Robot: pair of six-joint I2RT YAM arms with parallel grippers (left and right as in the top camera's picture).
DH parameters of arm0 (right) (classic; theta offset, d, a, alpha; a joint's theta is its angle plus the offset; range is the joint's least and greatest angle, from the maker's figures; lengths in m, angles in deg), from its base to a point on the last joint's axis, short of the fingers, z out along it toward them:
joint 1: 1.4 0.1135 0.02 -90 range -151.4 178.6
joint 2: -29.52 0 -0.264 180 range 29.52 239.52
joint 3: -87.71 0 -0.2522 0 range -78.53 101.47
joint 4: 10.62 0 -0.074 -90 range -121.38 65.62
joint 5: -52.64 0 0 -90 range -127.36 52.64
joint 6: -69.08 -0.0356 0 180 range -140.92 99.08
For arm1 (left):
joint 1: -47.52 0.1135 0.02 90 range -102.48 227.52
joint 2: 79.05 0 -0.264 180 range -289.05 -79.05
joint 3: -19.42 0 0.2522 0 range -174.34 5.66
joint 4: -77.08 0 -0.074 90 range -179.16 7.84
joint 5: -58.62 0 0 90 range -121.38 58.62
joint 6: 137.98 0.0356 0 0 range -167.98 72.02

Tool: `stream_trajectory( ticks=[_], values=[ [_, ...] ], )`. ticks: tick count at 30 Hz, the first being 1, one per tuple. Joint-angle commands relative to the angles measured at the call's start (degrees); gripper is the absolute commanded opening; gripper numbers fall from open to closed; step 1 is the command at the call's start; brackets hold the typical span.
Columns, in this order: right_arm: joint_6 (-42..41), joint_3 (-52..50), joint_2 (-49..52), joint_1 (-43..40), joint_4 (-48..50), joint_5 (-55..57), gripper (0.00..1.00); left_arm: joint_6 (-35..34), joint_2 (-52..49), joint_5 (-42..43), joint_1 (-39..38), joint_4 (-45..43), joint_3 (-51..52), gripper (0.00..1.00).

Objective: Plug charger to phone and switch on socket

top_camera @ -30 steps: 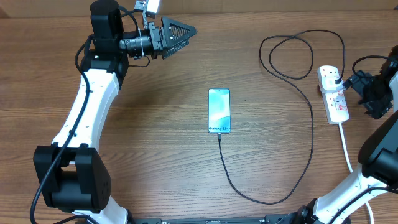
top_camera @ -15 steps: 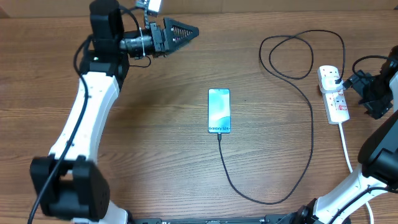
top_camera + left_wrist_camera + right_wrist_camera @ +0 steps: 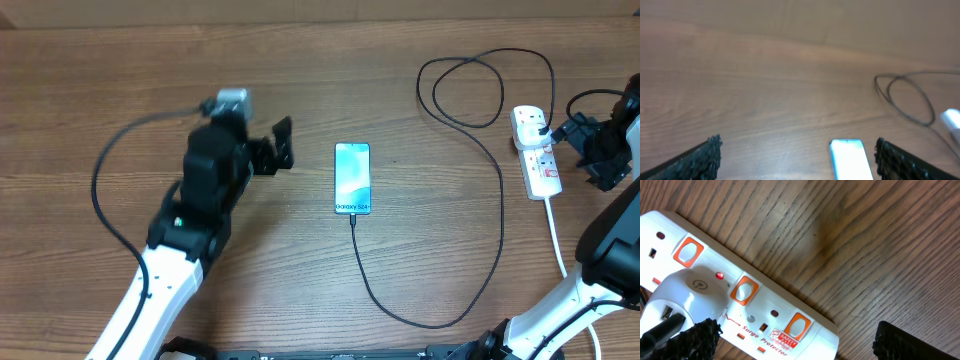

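Your left jaws gape wide and empty near the phone (image 3: 352, 178); right jaws likewise, over the socket (image 3: 771, 300).

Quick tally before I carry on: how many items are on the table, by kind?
Phone: 1
Charger cable: 1
Power strip: 1
Total: 3
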Motion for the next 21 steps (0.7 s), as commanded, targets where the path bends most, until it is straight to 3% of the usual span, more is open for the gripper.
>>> stream_trajectory(
  ticks=[1,7,11,21],
  values=[
    [0.37,0.94,-1.75,0.22,0.15,-0.09,1.0,-8.2,4.04,4.24,3.74,-10.82,14.45,1.0],
    [0.37,0.94,-1.75,0.22,0.15,-0.09,1.0,-16.81,12.87,4.33,8.09,-23.08,35.19,1.0],
    [0.39,0.94,-1.75,0.22,0.15,-0.09,1.0,-17.11,18.86,4.39,8.44,-27.17,40.57,1.0],
    [0.39,0.94,-1.75,0.22,0.15,-0.09,1.0,-17.05,30.64,3.3,8.37,-20.7,43.19,1.0]
  ],
)
